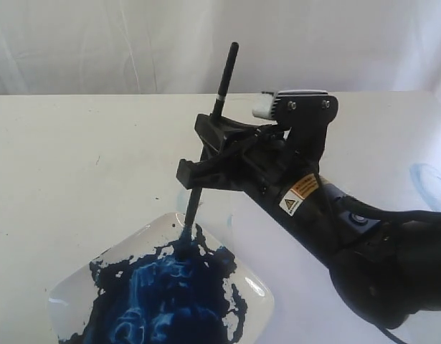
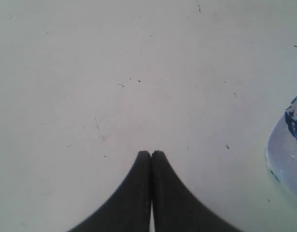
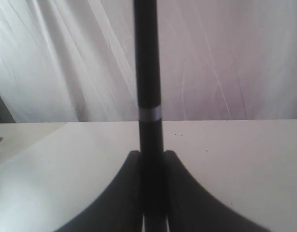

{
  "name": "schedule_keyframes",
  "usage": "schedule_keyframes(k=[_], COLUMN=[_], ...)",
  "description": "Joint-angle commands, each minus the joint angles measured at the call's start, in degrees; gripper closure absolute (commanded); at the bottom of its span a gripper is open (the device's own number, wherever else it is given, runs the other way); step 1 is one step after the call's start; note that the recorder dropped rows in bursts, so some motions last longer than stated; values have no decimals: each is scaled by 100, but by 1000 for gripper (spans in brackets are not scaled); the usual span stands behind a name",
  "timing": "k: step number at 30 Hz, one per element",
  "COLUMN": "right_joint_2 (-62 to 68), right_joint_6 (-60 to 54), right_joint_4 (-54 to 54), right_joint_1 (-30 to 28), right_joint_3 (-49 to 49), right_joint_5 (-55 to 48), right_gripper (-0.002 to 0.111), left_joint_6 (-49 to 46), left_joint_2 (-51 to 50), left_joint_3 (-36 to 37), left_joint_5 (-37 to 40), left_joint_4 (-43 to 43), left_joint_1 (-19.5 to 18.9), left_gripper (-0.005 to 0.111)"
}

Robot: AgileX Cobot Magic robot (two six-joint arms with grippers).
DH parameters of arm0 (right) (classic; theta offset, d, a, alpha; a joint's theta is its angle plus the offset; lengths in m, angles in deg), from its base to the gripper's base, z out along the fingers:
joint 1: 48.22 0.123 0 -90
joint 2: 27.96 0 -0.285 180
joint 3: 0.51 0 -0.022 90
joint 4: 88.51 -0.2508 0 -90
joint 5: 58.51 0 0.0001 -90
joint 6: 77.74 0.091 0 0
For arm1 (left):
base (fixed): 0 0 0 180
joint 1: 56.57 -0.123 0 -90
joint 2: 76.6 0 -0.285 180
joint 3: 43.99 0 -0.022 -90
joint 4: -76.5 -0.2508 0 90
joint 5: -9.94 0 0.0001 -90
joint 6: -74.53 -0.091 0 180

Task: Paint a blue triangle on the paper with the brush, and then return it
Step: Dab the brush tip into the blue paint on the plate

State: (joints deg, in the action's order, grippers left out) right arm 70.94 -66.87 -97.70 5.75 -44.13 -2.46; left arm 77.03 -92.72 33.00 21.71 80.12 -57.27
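My right gripper (image 1: 196, 148) (image 3: 150, 153) is shut on the brush (image 1: 224, 77) (image 3: 146, 67), a thin black handle with a silver band, held nearly upright. The lower end of the brush dips into the blue paint (image 1: 163, 294) at the far edge of a clear square dish (image 1: 260, 295). A pale lilac-white sheet, the paper (image 1: 389, 154), lies under and beyond the right arm, its edges mostly hidden. It carries a faint blue arc, and no blue triangle is visible. My left gripper (image 2: 151, 153) is shut and empty above bare tabletop, with the dish rim (image 2: 283, 159) beside it.
The cream tabletop (image 1: 84, 165) with small dark flecks stretches left of the dish. A white curtain (image 1: 120, 43) hangs behind the table's far edge. The bulky right arm (image 1: 363, 244) covers the lower right of the exterior view.
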Motion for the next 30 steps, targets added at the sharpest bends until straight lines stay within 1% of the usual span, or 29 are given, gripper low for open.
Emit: schedule_keyframes(k=[1,5,11,27,30], right_joint_2=[-16,-16,-4,-3,-80], right_joint_6=[-651,-660,-700,-264,-264], right_joint_4=[349,620,1143,1564,1868], right_joint_1=[20,20,20,20,20], right_joint_3=[-22,-22,-22,-22,-22], right_joint_5=[99,42,-540,-569,-463], right_gripper=[108,108,108,108,108], left_joint_6=[14,14,14,14,14], left_joint_2=[-32,-32,-32,-32,-32], left_joint_3=[23,23,23,23,23], left_joint_5=[-13,-13,-13,-13,-13], left_joint_4=[42,42,42,42,42], left_joint_1=[-19,-19,-19,-19,-19], left_gripper=[107,107,107,107,107])
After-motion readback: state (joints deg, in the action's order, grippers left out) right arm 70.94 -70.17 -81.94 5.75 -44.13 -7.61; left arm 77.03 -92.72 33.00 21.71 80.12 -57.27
